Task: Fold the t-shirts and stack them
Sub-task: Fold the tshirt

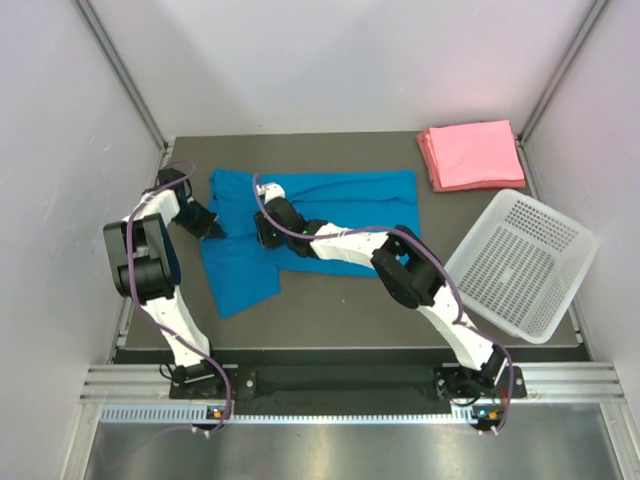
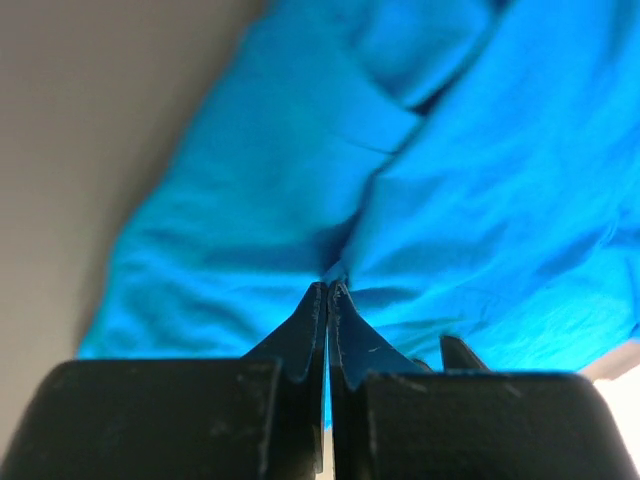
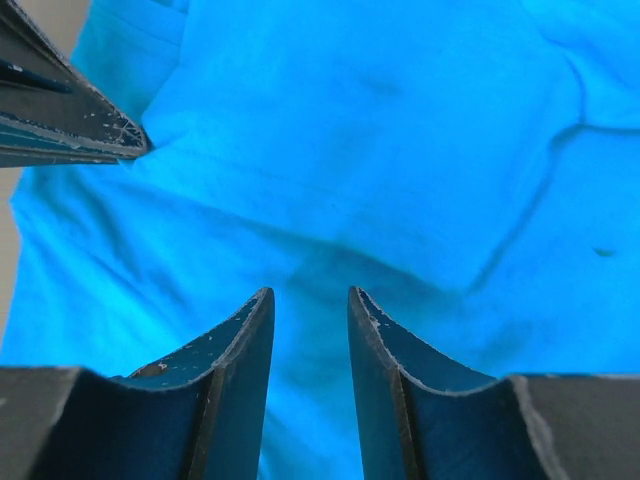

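The blue t-shirt (image 1: 345, 193) lies spread on the dark table, its left part folded down toward the near side. My left gripper (image 1: 212, 230) sits at the shirt's left edge. In the left wrist view its jaws (image 2: 328, 286) are shut on a pinch of the blue cloth (image 2: 480, 180). My right gripper (image 1: 262, 232) is just to the right of it, low over the shirt. The right wrist view shows it open (image 3: 310, 292), blue cloth (image 3: 380, 130) under the gap. The left gripper's fingers (image 3: 70, 125) show at upper left there. Folded pink t-shirts (image 1: 470, 155) are stacked at the back right.
A white perforated basket (image 1: 520, 265) stands tilted at the right, overhanging the table's right edge. Bare dark table (image 1: 330, 320) runs along the near side in front of the shirt. Grey walls close in the left, back and right.
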Action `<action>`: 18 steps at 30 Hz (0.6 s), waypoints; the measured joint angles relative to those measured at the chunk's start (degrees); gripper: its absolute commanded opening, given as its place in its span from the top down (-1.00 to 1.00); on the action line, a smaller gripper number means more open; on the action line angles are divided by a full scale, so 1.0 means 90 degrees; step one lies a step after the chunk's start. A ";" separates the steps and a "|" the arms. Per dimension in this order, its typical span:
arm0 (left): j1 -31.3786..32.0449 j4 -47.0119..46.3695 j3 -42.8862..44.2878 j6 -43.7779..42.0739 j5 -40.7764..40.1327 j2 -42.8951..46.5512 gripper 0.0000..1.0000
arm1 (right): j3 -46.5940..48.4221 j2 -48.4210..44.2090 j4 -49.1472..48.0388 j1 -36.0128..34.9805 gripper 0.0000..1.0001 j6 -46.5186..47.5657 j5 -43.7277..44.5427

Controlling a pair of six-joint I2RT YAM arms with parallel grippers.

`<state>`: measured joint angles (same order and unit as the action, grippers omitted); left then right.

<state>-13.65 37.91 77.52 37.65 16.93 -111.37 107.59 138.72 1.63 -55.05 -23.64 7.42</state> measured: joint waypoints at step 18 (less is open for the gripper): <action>-0.0381 -0.0061 -0.0461 0.1010 -0.0544 0.0874 0.19 | -0.1494 -0.1236 -0.0427 0.0469 0.23 -0.0311 -0.0542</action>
<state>-17.08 37.36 73.36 46.74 12.03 -103.50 94.15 127.59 -2.22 -50.83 -26.44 2.55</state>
